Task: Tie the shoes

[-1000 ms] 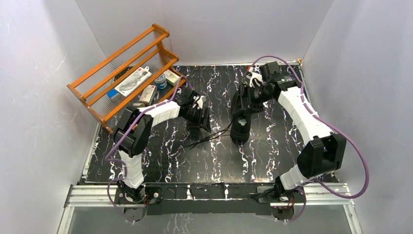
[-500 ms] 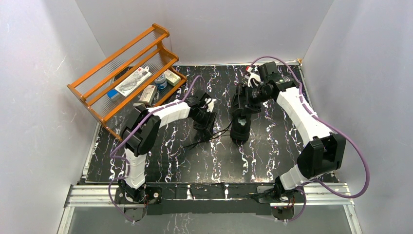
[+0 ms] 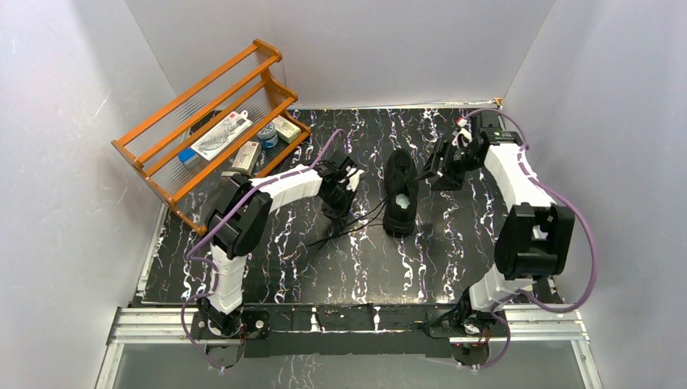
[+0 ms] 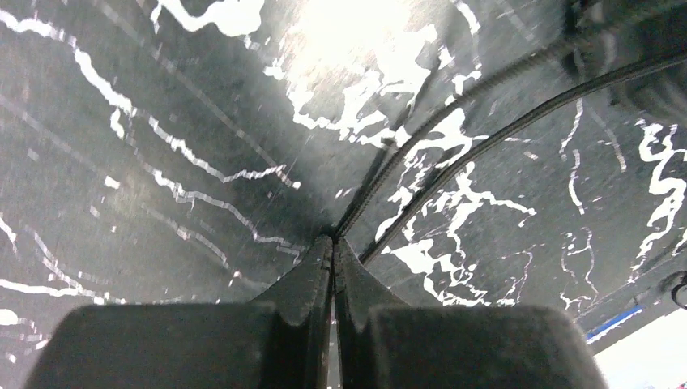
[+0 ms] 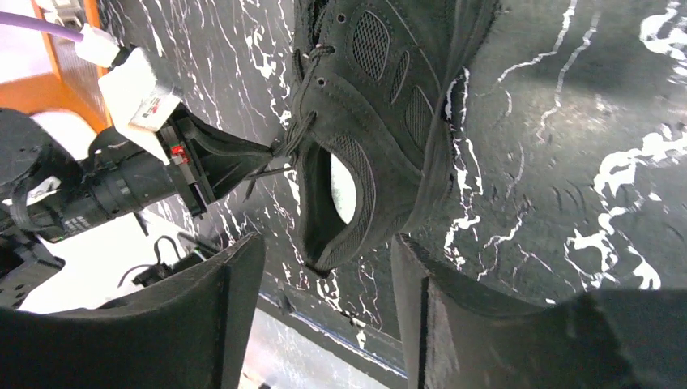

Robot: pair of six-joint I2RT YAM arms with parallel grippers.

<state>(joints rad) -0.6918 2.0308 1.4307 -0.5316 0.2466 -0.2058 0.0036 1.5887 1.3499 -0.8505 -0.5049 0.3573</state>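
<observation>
Left gripper point(image 4: 333, 243) fingers pressed together, pinching one black lace point(image 4: 405, 150) at the tips, right gripper point(image 5: 326, 243) spread wide, beside sneaker point(image 5: 369, 97), marbled table point(image 3: 283, 259)

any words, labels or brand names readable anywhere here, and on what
No text here can be read.
packages on the wooden rack: print too small to read
white block on the left arm's wrist: small marks, blurred
shoe: no brand or lettering visible
</observation>
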